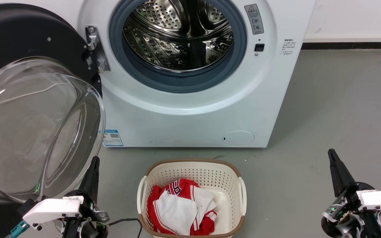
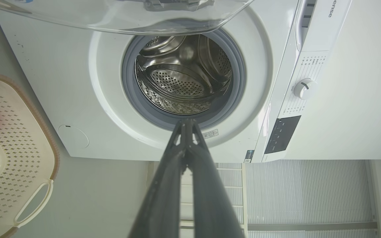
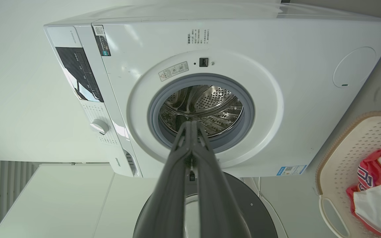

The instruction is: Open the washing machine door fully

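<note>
The washing machine door (image 1: 38, 125) stands wide open left of the washing machine (image 1: 190, 112), its glass rim near the left gripper (image 1: 95, 159). The right gripper (image 1: 331, 151) hangs over open floor (image 1: 326, 115). Both have fingers pressed together.

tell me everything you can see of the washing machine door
The washing machine door is round, with a wide glossy black frame around a bulging clear glass bowl. It is swung wide open to the left of the washing machine, hung on a metal hinge, bowl facing the room. The left gripper sits by its lower rim; contact unclear.
</note>
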{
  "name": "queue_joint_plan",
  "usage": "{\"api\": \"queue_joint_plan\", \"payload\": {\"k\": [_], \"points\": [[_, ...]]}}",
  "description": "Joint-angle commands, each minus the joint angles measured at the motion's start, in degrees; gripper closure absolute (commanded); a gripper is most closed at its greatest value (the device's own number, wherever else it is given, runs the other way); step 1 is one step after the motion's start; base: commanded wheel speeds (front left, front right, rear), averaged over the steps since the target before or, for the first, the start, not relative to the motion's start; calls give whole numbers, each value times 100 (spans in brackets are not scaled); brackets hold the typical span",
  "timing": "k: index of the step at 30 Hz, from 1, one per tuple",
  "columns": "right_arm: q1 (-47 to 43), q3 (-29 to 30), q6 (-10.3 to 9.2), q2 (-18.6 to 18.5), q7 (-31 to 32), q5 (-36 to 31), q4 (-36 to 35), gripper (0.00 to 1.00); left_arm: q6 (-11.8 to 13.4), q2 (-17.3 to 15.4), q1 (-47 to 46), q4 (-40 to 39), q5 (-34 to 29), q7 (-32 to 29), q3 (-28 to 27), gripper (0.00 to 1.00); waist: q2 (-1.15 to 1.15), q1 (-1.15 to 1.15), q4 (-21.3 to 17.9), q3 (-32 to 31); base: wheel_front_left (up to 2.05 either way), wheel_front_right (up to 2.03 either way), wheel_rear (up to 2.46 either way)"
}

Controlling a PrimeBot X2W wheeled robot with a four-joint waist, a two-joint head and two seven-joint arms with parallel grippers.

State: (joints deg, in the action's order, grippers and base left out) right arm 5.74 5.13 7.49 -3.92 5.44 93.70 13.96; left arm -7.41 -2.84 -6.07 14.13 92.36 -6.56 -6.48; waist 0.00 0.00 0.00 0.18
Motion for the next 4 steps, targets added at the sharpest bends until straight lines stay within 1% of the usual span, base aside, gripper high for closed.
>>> {"api": "queue_joint_plan", "payload": {"k": [1, 4], "points": [[71, 17, 0, 11, 14, -37, 12, 100, -25, -7, -39, 3, 11, -16, -18, 100, 0, 0, 0, 0, 0, 0, 0], [72, 21, 0, 14, 12, -38, 12, 100, -25, -7, -39, 2, 11, -15, -18, 100, 0, 0, 0, 0, 0, 0, 0]]}}
